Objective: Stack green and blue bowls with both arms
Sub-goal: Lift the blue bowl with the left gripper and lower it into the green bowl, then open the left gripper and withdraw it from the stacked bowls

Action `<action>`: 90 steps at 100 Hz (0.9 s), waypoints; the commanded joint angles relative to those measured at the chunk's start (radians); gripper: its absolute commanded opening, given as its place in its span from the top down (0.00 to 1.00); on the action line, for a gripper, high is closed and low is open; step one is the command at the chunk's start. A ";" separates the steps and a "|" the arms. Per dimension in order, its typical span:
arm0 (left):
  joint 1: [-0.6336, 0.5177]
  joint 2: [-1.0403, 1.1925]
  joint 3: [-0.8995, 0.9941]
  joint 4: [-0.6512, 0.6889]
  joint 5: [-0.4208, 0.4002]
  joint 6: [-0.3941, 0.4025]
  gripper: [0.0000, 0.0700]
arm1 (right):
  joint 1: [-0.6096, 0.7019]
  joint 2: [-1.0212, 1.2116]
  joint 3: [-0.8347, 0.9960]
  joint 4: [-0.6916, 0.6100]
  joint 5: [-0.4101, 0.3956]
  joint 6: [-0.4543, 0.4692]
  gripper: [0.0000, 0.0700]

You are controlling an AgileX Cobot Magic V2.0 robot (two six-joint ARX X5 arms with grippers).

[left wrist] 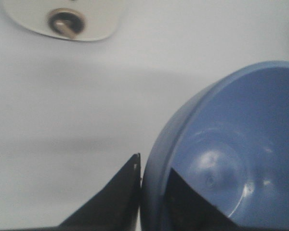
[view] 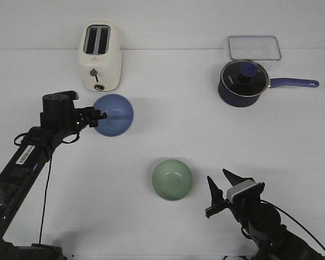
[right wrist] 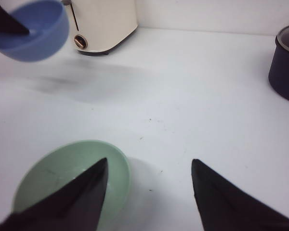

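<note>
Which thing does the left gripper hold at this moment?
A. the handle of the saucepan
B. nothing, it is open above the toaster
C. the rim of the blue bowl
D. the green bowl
C. In the left wrist view the left gripper has one finger outside and one inside the wall of the blue bowl, and the right wrist view shows this bowl lifted above the table, while the green bowl sits alone on the table.

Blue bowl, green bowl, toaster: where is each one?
Blue bowl [view: 115,114]: front view, inner floor.
Green bowl [view: 172,179]: front view, centre of the inside.
Toaster [view: 100,64]: front view, cream front face.
</note>
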 commanded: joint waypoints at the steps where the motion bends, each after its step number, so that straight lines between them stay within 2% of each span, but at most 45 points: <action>1: -0.063 0.000 0.011 -0.040 0.017 0.032 0.99 | 0.010 0.003 0.005 0.010 0.005 -0.006 0.50; 20: -0.319 -0.023 -0.064 -0.056 0.011 0.040 0.99 | 0.010 0.003 0.005 0.015 0.005 -0.006 0.50; 34: -0.464 -0.018 -0.104 0.003 -0.072 0.021 0.99 | 0.010 0.003 0.005 0.013 0.004 -0.006 0.50; 52: -0.543 0.005 -0.105 0.010 -0.082 0.002 0.99 | 0.010 0.003 0.005 0.012 0.004 -0.006 0.50; 75: -0.583 0.045 -0.105 0.010 -0.089 -0.005 0.97 | 0.010 0.003 0.005 0.009 0.004 -0.005 0.50; 78: -0.586 0.050 -0.105 0.011 -0.089 -0.006 0.95 | 0.010 0.003 0.005 0.009 0.005 -0.005 0.50; 81: -0.587 0.053 -0.105 0.011 -0.089 -0.006 0.88 | 0.010 0.003 0.005 0.009 0.004 -0.005 0.50; 90: -0.588 0.053 -0.105 0.010 -0.089 -0.014 0.57 | 0.010 0.003 0.005 0.009 0.004 -0.005 0.50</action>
